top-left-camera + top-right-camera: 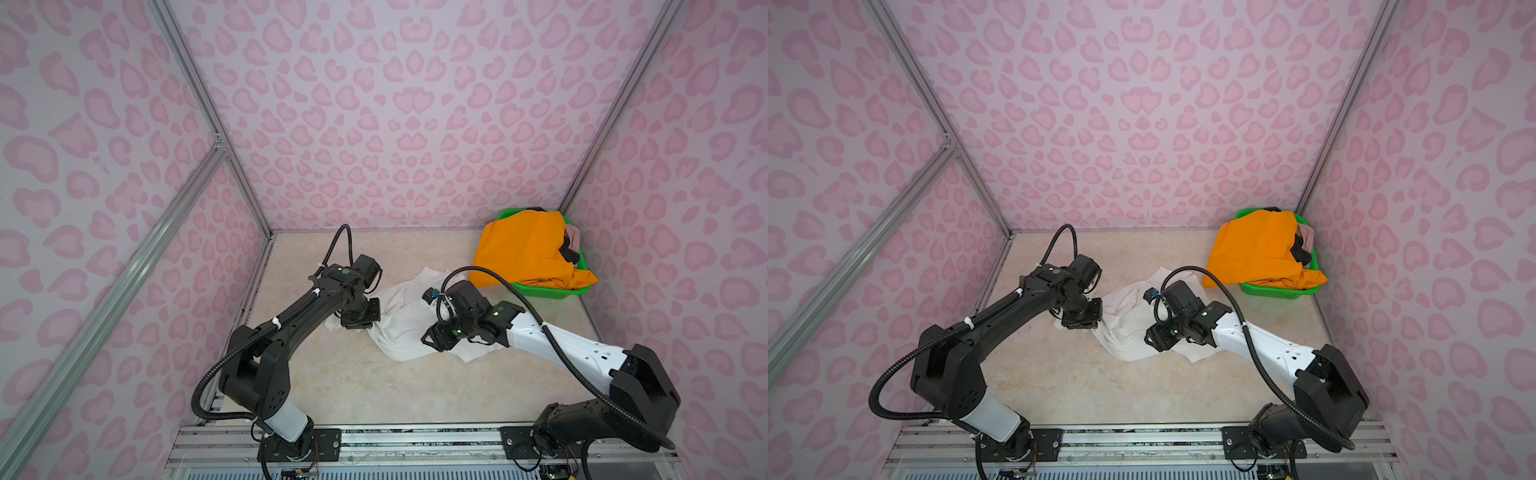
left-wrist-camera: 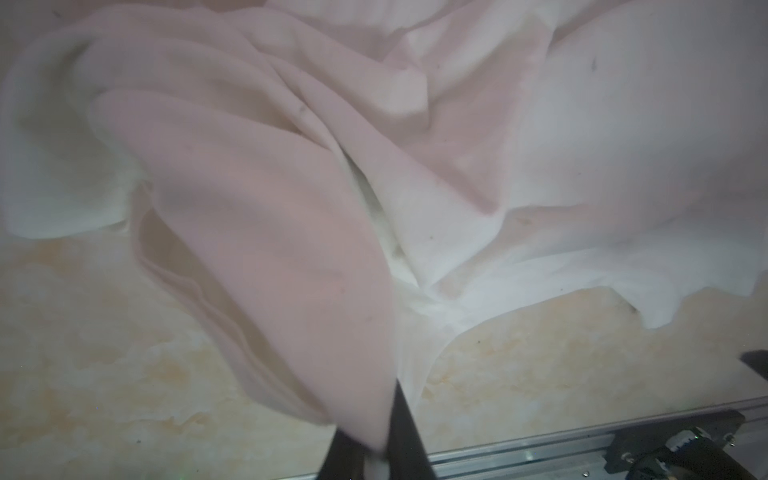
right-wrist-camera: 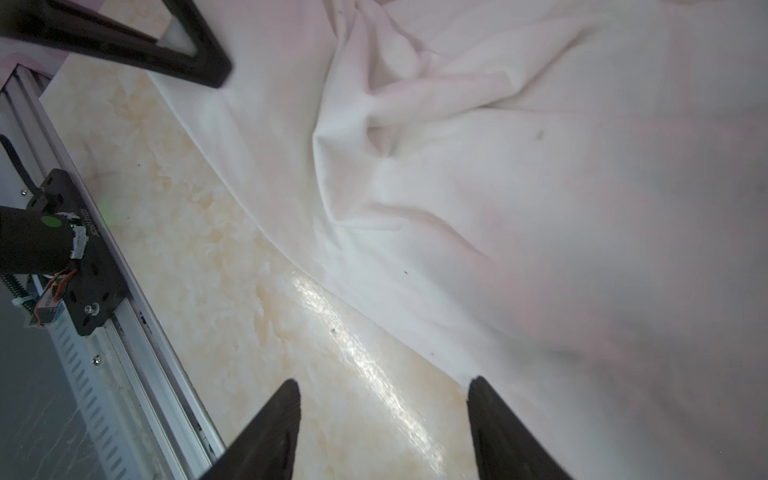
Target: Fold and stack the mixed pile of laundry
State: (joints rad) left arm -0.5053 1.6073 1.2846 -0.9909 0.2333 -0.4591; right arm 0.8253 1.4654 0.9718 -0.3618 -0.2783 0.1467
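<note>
A white T-shirt lies crumpled mid-table between both arms. My left gripper points down at the shirt's left edge, shut on a fold of the white cloth. At the shirt's near right edge my right gripper is open, with bare table between its fingers and one finger at the shirt's hem. Bright orange shorts drape over the basket. A black piece and a beige-pink piece sit beside them.
The green mesh basket stands in the back right corner. Pink patterned walls enclose three sides. An aluminium rail with both arm bases runs along the front edge. Marbled tabletop shows in front of the shirt.
</note>
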